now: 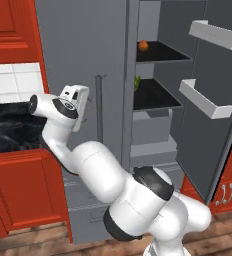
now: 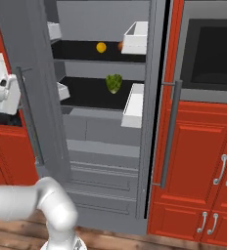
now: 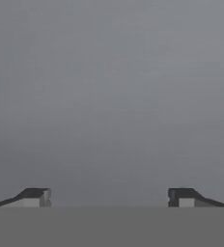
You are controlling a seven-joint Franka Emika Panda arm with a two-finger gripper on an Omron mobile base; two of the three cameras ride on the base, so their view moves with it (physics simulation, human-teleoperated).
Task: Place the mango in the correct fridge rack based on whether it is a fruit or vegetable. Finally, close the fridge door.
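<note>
The mango (image 2: 101, 47) lies on the upper fridge rack, small and yellow-orange, clear of the arm. The right fridge door (image 1: 203, 150) stands wide open, with white bins on its inner face. My gripper (image 3: 109, 198) is open with nothing between its fingertips and looks straight at a flat grey surface close ahead. My white hand (image 1: 74, 100) hovers at the outer face of the left fridge door (image 1: 83, 45), just left of its long vertical bar handle (image 1: 99, 107). From the right side the hand (image 2: 5, 95) sits left of that handle (image 2: 30, 117).
A green leafy vegetable (image 2: 114, 83) lies on the lower rack. An orange-red round thing (image 1: 143, 45) rests on the upper rack. White door bins (image 1: 215, 34) jut from the open door. Red cabinets (image 2: 198, 146) flank the fridge, and a dark counter (image 1: 8, 127) lies on the left.
</note>
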